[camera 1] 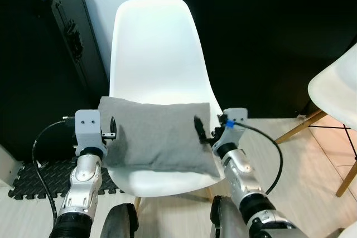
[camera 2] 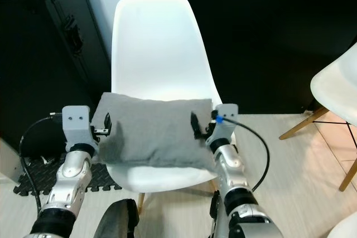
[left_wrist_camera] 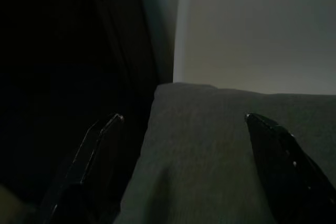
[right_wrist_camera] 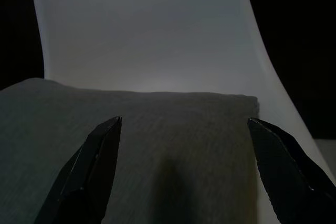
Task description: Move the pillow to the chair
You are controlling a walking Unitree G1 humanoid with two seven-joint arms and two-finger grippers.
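The pillow (camera 1: 159, 135) lay across the seat of the chair (camera 1: 156, 48), its front edge overhanging a little, so the move looked all but done. The left gripper (camera 1: 113, 128) and right gripper (camera 1: 199, 128) flanked its two ends, each with fingers spread apart and gripping nothing; whether a fingertip touched the fabric was hard to tell in the dim wrist views.

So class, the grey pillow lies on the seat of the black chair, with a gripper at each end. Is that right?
Not quite: the chair is white, not black, as the left eye view shows. The rest holds: the grey pillow lies on its seat, with the left gripper and right gripper at its ends.
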